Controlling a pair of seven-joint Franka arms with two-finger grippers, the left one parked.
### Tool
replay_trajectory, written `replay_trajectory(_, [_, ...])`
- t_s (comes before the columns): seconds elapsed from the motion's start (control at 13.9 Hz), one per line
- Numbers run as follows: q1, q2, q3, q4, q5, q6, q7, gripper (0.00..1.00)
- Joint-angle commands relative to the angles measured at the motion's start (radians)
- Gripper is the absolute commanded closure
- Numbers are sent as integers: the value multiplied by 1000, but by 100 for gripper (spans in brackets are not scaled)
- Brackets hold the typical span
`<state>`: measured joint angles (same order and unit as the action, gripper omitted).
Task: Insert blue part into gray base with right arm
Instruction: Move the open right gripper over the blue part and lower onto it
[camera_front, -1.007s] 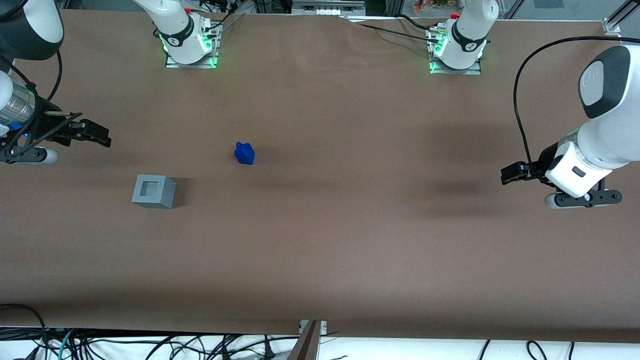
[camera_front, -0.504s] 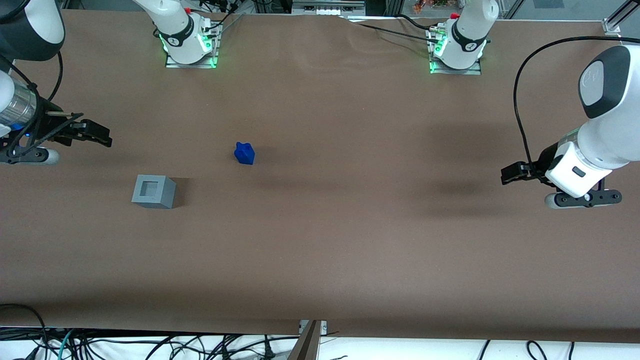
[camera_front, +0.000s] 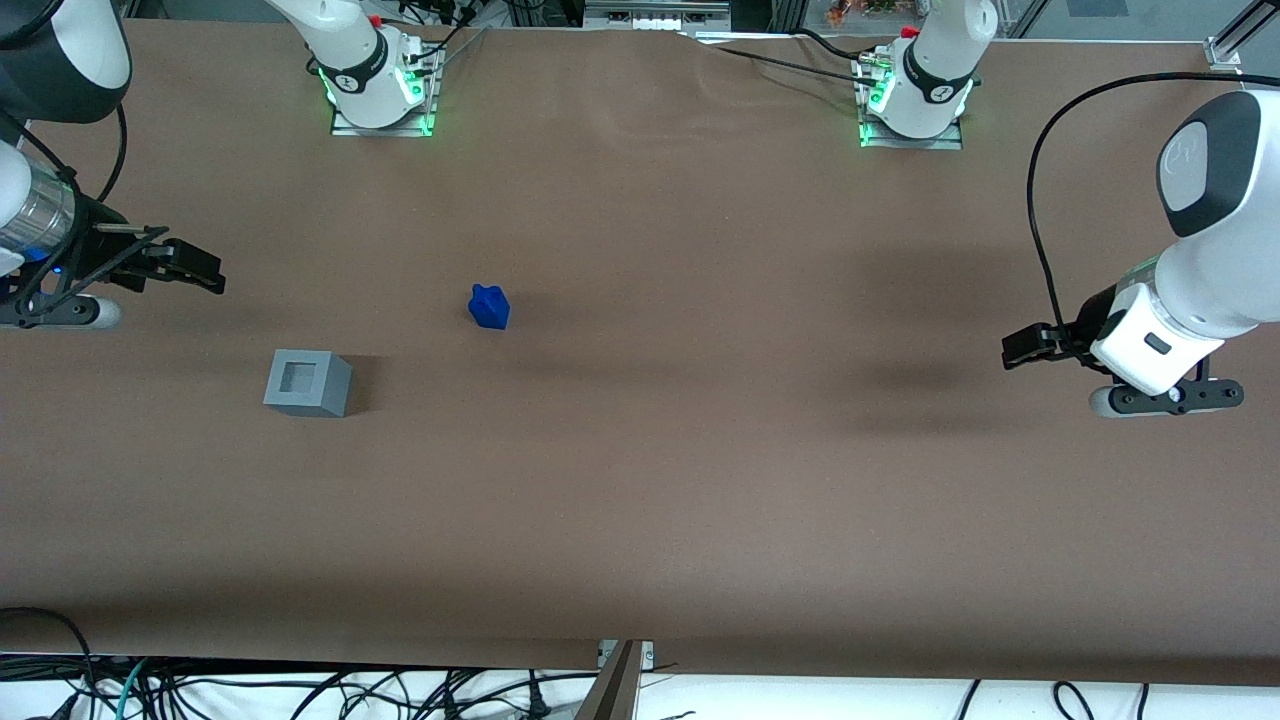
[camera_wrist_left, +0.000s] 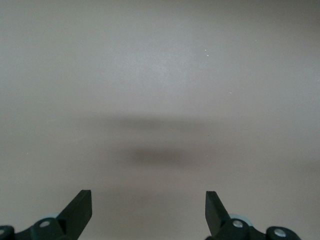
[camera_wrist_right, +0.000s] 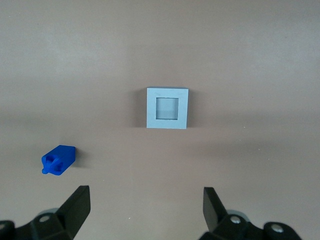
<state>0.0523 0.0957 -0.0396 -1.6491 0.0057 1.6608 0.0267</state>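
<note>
Almost nothing has shifted since a second ago: from the front I see my right arm (camera_front: 40, 215) has hardly moved, its gripper (camera_front: 212, 275) still about where it was, while the blue part (camera_front: 489, 306) and the gray base (camera_front: 308, 383) sit where they were on the brown table (camera_front: 700, 480). Much of the arm is cut off at the frame edge, so I see only the silver wrist and the black fingers, held above the table toward the working arm's end, clear of both objects. The blue part lies well apart from the base, farther from the camera and more toward the parked arm's end. From the right wrist, the two fingertips (camera_wrist_right: 80, 200) stand wide apart with nothing between them, the gripper (camera_wrist_right: 145, 202) being open; its body is cropped. The base (camera_wrist_right: 167, 108) shows its square recess unfilled, and the blue part (camera_wrist_right: 59, 159) lies on its side, apart from it. From the left wrist I see only bare table (camera_wrist_left: 160, 75) and soft shadows. No writing is readable anywhere.
</note>
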Motion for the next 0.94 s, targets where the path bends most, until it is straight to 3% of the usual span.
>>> replay_trajectory(0.0, [-9,-11,12,-17,19,-15,-2,0])
replay_trajectory(0.43, [17,21,39,-18,19,-7,25,0])
replay_trajectory(0.86, [66,71,138,-110,17,127,247,0])
